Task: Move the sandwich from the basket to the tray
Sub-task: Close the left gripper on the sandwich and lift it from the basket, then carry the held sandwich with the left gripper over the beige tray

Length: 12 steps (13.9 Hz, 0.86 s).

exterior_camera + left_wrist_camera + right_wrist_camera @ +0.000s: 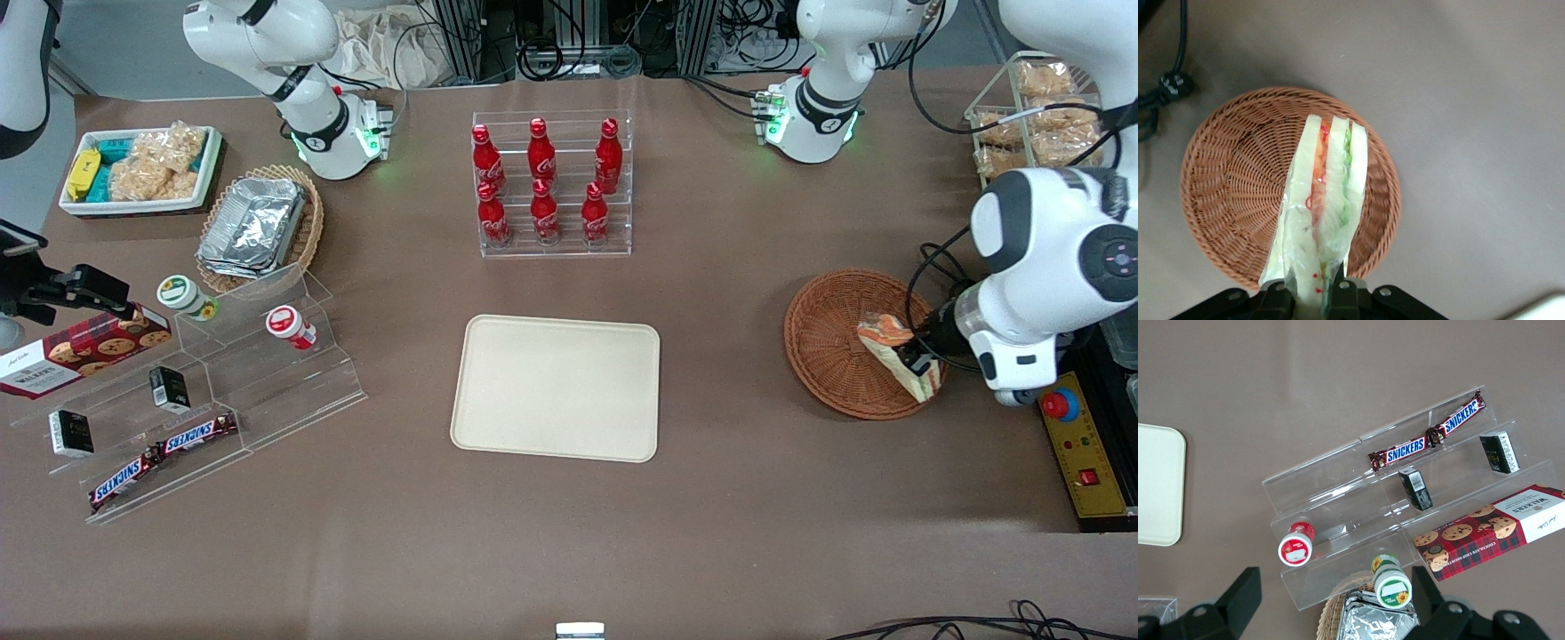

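Brown tabletop [711, 498] carries the basket [831, 347], above which the end effector [1313, 288] grips the sandwich [1325, 200] around its middle, apparently for carrying toward the tray [557, 388] at nine o'clock.

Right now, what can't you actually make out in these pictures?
- Gripper: shut on the sandwich over the basket; its body is cut off by the wrist view's edge.
- Front view: the arm hides part of the basket's rim.
- Whether the sandwich still touches the basket: unclear.
- Tray: empty.
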{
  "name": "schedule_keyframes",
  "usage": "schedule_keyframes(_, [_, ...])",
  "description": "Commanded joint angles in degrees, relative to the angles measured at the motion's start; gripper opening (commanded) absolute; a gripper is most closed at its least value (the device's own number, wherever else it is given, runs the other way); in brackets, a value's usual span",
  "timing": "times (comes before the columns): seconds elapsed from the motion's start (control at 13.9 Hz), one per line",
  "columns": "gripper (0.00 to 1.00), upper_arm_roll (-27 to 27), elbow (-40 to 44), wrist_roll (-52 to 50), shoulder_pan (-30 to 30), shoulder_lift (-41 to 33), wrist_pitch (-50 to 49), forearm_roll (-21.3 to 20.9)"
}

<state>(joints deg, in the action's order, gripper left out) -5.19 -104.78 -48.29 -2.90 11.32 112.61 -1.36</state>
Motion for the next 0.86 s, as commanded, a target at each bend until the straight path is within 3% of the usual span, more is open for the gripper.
schedule_keyframes(0.0, [0.0, -0.6, 9.9, 6.9, 3.1, 3.5, -5.8, -0.2])
schedule_keyframes(0.36, [0.0, -1.1, 19.5, 17.7, 13.6, 12.5, -6.6, -0.1])
schedule_keyframes(0.79, [0.0, -1.1, 26.5, 15.3, 23.4, 24.8, -5.3, 0.6])
